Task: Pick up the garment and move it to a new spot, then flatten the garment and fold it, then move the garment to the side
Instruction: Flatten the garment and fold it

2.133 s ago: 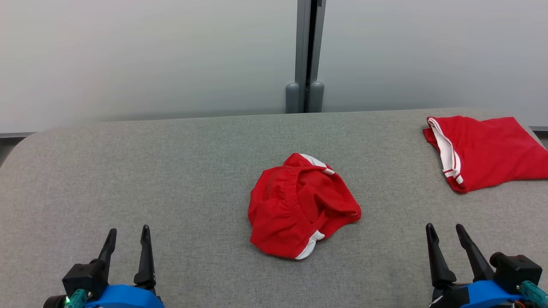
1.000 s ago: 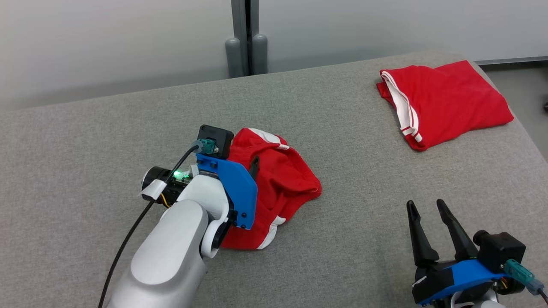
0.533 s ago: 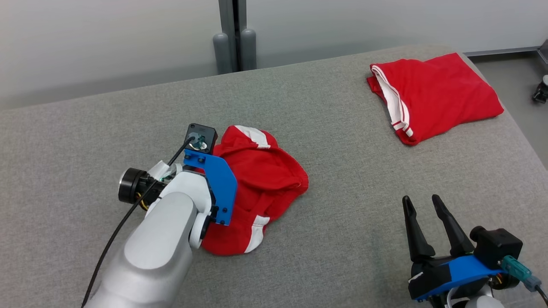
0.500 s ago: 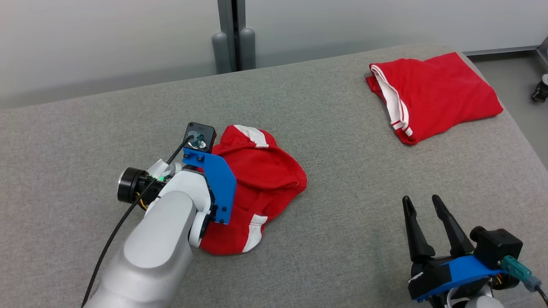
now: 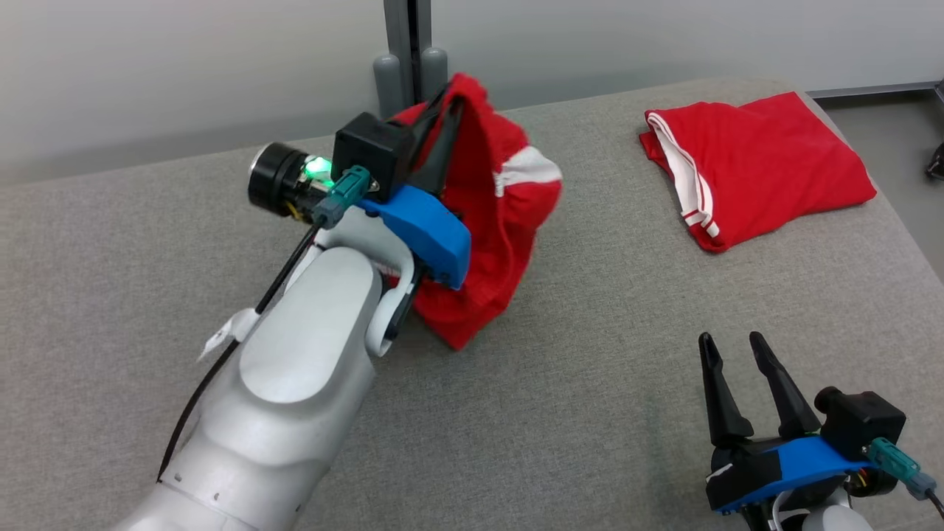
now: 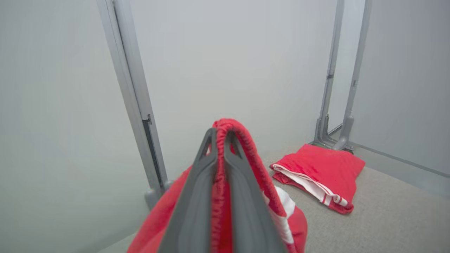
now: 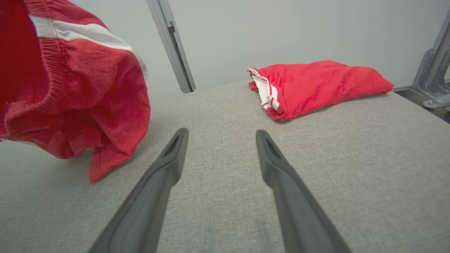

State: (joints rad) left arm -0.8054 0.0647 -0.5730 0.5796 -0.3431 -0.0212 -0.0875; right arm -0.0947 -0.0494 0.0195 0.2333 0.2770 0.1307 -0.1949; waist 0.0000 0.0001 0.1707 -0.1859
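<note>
Left gripper (image 6: 220, 136) is now pinched shut on the elastic waistband of the red shorts (image 5: 509, 243). Half a second ago they lay crumpled on the grey padded table (image 5: 590, 383); now they hang beneath the claw, lowest corner close to the surface. The pickup looks done, and carrying them to a new spot comes next. Off to its right, the right gripper (image 5: 730, 341) waits with jaws apart. Beyond lies a folded red garment (image 5: 774, 162).

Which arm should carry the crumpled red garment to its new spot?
Left. The left gripper is shut on the red garment, which hangs from it by its elastic edge. The right gripper is open, empty, and apart from it.
</note>
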